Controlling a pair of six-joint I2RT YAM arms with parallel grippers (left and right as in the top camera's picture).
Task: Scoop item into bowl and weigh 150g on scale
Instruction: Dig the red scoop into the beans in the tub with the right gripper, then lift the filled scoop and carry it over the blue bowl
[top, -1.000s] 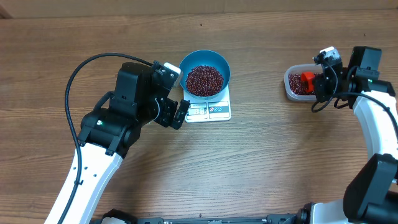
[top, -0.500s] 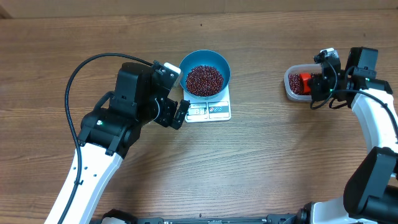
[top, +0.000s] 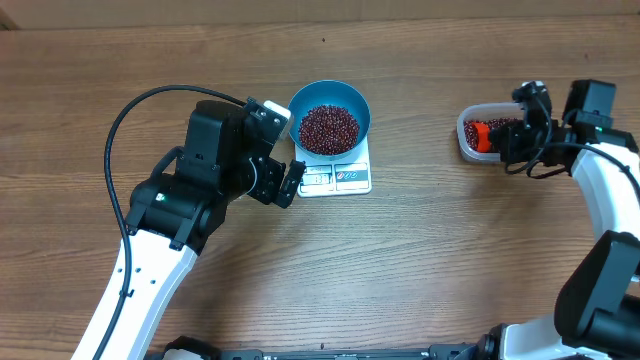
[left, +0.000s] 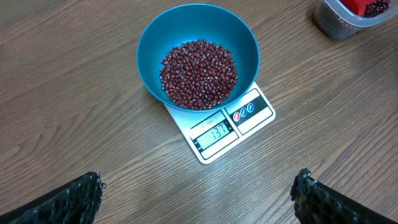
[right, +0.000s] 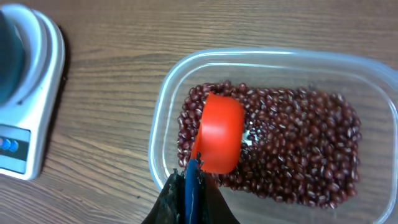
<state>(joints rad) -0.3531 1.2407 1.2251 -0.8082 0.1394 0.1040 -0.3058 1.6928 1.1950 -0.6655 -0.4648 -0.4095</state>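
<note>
Right end effector (right: 191, 190): clenched on the blue handle (right: 191, 186) of a smooth orange-red plastic scoop (right: 219, 140), cup resting in tiny dark red-maroon beans (right: 298, 149), a loose grainy mass, within a clear rounded-rectangular plastic tub (right: 163, 112). Left end effector (left: 196, 199): released wide, empty; ahead of it, round deep light blue bowl (left: 155, 37) of beans on flat white rectangular scale (left: 252, 118), woodgrain desk (left: 74, 124)

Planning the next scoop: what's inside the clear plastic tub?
Small dark red beans lie in the clear rounded tub, with an orange-red scoop among them, held by the right gripper. Whatever lies under the scoop is covered.
</note>
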